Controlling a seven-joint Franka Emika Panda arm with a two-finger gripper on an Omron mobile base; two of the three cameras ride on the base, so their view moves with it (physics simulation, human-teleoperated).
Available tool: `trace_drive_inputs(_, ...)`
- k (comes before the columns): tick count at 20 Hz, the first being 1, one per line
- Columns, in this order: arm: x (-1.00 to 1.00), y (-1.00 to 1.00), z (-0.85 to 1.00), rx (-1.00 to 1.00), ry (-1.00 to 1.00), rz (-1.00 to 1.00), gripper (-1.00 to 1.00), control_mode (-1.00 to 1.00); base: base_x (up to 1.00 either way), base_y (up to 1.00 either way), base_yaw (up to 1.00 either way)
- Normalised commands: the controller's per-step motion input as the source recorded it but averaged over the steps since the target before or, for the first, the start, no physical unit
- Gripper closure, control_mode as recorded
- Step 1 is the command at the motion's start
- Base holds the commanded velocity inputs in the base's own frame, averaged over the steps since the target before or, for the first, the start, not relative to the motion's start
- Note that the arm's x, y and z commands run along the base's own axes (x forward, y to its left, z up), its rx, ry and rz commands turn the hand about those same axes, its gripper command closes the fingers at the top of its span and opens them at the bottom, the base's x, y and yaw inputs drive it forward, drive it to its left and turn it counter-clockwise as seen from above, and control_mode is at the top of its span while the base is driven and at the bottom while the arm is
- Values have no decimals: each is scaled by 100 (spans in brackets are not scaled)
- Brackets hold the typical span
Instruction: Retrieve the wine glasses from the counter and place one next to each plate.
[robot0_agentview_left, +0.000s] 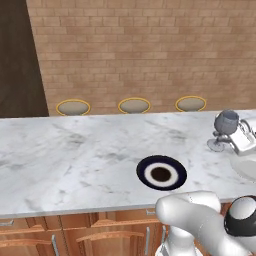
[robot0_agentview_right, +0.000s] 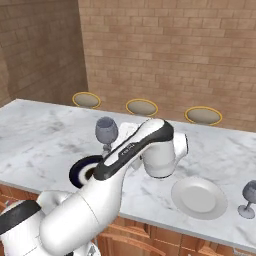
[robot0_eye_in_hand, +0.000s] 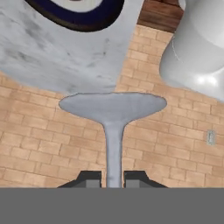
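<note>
The two-finger gripper (robot0_eye_in_hand: 113, 178) is clenched on the thin stem of a translucent bluish-grey wine glass (robot0_agentview_left: 224, 129), holding it over the long white-grey veined marble island top (robot0_agentview_left: 75, 155), to the right of the dark navy plate with a white ring and dark centre (robot0_agentview_left: 161, 172) and toward the far edge. The plain white round plate (robot0_agentview_right: 199, 197) lies near the front edge on the right, and a second bluish-grey stemmed glass (robot0_agentview_right: 248, 198) stands upright just beside it on its right. Three round yellow-rimmed stools (robot0_agentview_right: 141, 107) line the far side before the brick wall (robot0_agentview_right: 170, 45).
</note>
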Motion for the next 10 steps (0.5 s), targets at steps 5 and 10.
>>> trace_drive_inputs(5,28,0,-30,-4,10,1,100,-100,0,0,0)
trace_drive_inputs(10,10,0,-51,0,4,0,100,-100,0,0,0)
